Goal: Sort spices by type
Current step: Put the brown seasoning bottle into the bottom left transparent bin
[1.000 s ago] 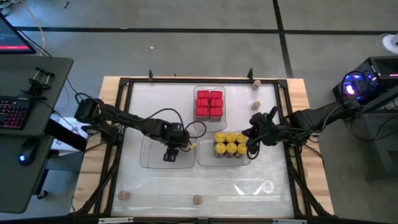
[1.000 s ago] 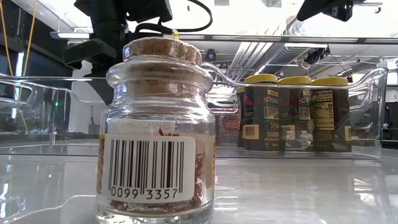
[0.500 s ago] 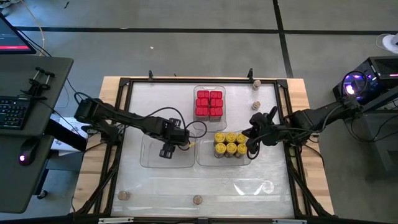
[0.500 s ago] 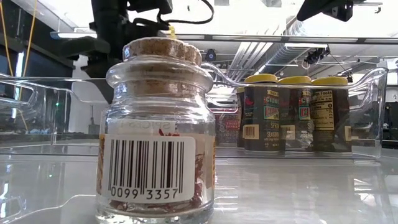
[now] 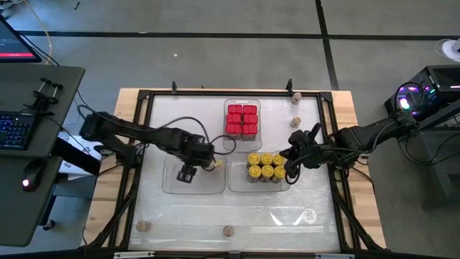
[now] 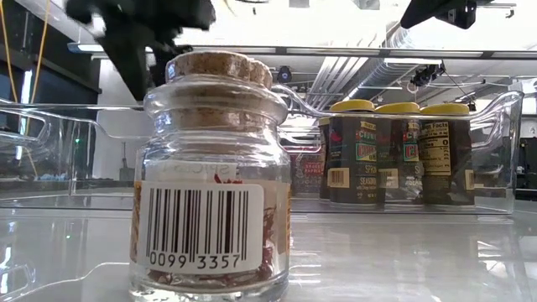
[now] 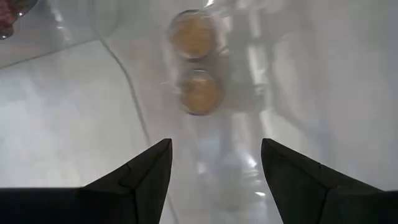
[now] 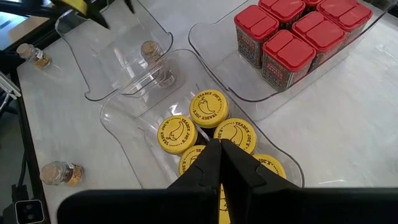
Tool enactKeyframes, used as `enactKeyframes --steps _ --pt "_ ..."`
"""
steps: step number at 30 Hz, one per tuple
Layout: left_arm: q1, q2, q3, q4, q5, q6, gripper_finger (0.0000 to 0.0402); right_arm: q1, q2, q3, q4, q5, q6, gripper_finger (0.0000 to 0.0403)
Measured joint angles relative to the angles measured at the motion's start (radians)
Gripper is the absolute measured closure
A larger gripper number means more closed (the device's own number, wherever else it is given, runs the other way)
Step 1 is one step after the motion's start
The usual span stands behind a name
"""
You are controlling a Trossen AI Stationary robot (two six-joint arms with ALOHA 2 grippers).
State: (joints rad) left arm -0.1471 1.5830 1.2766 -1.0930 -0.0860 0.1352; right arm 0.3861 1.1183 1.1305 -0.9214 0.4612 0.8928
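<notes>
while your left gripper (image 5: 186, 173) hangs wide and empty over the left tray (image 5: 172, 188), send it for a loose cork jar (image 5: 228, 231) at the near edge. it has drifted left since before. your right gripper (image 5: 290, 160) waits pinched shut beside the yellow-lidded jars (image 5: 264, 166).

My left gripper (image 5: 186, 173) hangs spread above the left clear tray (image 5: 172, 188), whose floor lies bare except two corked jars (image 8: 150, 51) against the wall shared with the yellow-lidded jars (image 5: 265, 167). Open tabletop (image 5: 237, 212) runs in front.
</notes>
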Motion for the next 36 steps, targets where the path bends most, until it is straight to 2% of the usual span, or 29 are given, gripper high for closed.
enactKeyframes --steps 3,6,11,15,19,20,23,25,27,32,36 --pt "-0.003 -0.093 0.0 -0.016 0.08 -0.026 0.0169 0.0 0.0 0.0 0.004 0.0 0.0 0.0402" --pt "-0.014 -0.222 -0.004 -0.012 0.104 -0.134 0.0169 0.0 0.0 0.0 0.003 0.0 -0.003 0.0402" --pt "-0.039 -0.414 -0.004 -0.018 0.078 -0.42 0.0169 0.0 0.0 0.0 0.003 0.0 -0.011 0.0402" --pt "-0.045 -0.534 -0.004 -0.054 0.027 -0.529 0.0169 0.0 0.0 0.0 0.003 0.0 -0.011 0.0402" --pt "-0.044 -0.598 -0.004 -0.066 -0.017 -0.666 0.0169 0.0 0.0 0.0 0.003 0.002 -0.011 0.0402" --pt "-0.044 -0.604 -0.004 -0.067 0.013 -0.68 0.0169 0.0 0.0 0.0 0.003 0.002 -0.011 0.0402" --pt "-0.07 -0.594 -0.005 -0.068 0.2 -0.7 0.0169 0.0 0.0 0.0 0.003 0.002 -0.011 0.0402" --pt "-0.126 -0.571 -0.005 -0.068 0.282 -0.739 0.0169 0.0 0.0 0.0 0.003 0.002 -0.011 0.0402" --pt "-0.211 -0.542 -0.005 -0.074 0.307 -0.758 0.0169 0.0 0.0 0.0 0.003 0.002 -0.012 0.0402" --pt "-0.483 -0.435 -0.006 -0.131 0.312 -0.777 0.0169 0.0 0.0 0.0 0.003 0.003 -0.037 0.0402" --pt "-0.702 -0.331 -0.006 -0.102 0.282 -0.81 0.0169 0.0 0.0 0.0 0.003 0.005 -0.05 0.0402"
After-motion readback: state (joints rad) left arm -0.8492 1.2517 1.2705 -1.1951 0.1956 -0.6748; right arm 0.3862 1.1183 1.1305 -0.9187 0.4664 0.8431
